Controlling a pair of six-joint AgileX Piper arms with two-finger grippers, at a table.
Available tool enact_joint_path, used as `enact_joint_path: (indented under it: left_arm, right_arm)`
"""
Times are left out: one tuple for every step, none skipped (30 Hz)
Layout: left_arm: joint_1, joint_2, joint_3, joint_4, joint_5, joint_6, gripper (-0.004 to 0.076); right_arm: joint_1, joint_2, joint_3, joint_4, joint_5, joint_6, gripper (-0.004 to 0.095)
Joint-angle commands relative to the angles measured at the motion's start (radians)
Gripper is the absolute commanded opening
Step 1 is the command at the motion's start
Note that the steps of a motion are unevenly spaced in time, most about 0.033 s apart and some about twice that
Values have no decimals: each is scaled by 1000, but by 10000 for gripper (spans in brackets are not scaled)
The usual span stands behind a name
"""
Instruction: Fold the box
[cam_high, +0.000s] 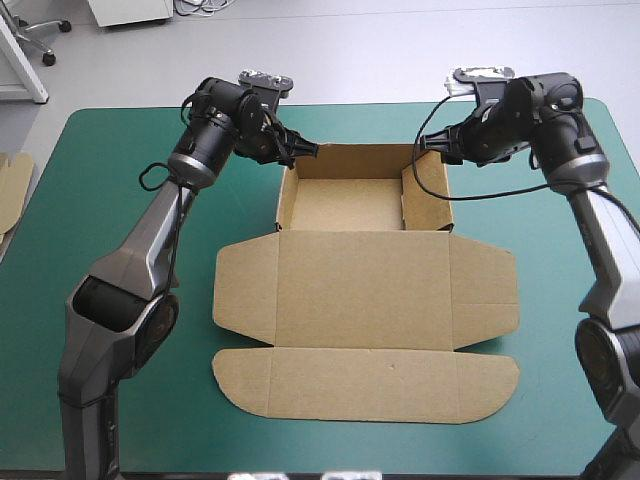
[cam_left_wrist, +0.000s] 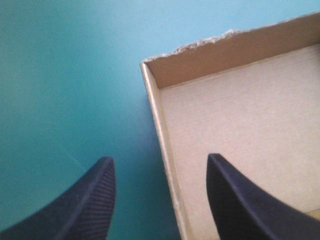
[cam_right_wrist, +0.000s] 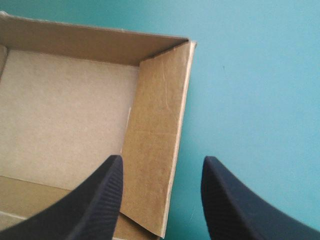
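Brown box (cam_high: 365, 290) central on the counter (cam_high: 120, 220): walled tray on the far side, lid flat on the near side. Left gripper (cam_high: 301, 150) and right gripper (cam_high: 430, 148) are part open and empty, each astride a side wall near a far corner. Risk: a finger snagging a wall could untuck it or drag the tray. Count: one box, two grippers, one spare board (cam_high: 12, 185) at the left edge.

A robotics lab: teal-green table (cam_high: 110, 200), wheeled chair (cam_high: 40, 38) beyond.
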Motion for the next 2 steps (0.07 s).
enact_joint_path:
  left_arm:
    - [-25,-133,-15,37,-48,-2,397]
    - [-27,-156,-12,42,-54,-2,397]
  right_arm:
    - [-9,-134,5,0,-90,-40,415]
    - [-9,-165,29,0,-103,-53,408]
